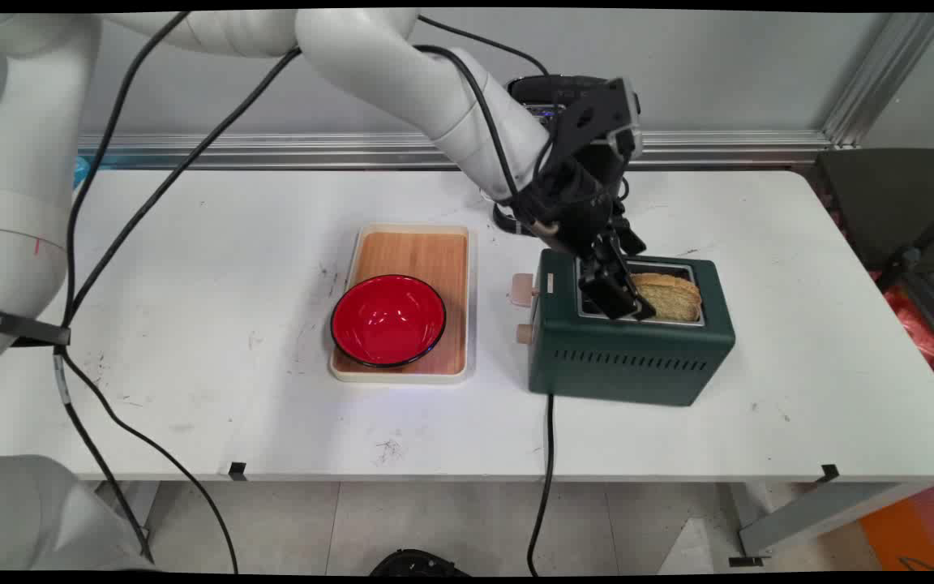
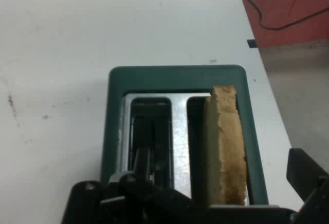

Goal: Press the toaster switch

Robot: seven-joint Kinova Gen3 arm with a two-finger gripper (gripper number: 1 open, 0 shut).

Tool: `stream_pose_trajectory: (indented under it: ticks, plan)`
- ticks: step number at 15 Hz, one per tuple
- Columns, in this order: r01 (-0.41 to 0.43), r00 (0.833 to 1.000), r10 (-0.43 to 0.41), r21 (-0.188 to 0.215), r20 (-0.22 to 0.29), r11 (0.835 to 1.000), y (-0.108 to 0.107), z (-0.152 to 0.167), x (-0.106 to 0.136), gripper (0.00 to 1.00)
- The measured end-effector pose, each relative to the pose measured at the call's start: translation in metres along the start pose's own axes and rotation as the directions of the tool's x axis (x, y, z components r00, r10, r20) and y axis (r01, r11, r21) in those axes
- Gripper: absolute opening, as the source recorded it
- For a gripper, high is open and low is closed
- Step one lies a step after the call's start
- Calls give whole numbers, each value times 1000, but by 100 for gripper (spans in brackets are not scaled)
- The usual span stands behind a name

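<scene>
1. In the main view we see the black two-finger pincer (image 1: 625, 298) over the dark green metal toaster (image 1: 631, 357), near the white worktop's (image 1: 191, 324) right edge.
2. The hand view shows the browned bread slice (image 2: 224, 147) upright in one slot, between the spread-open fingers (image 2: 304, 175), untouched.
3. Only the main view shows the red round bowl (image 1: 387, 319) on the wooden tray (image 1: 414, 251), mid-worktop.

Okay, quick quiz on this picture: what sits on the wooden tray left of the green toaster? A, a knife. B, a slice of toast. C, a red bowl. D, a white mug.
C: a red bowl rests on the wooden tray, while the toast stands in the toaster.
</scene>
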Motion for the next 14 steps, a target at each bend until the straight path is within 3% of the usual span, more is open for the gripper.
stream_pose_trajectory:
  ticks: [7,14]
  plan:
    - [-6,1000,6,42,-6,999,-4,-43,-5,100]
    - [-13,999,10,60,39,998,0,-95,-37,100]
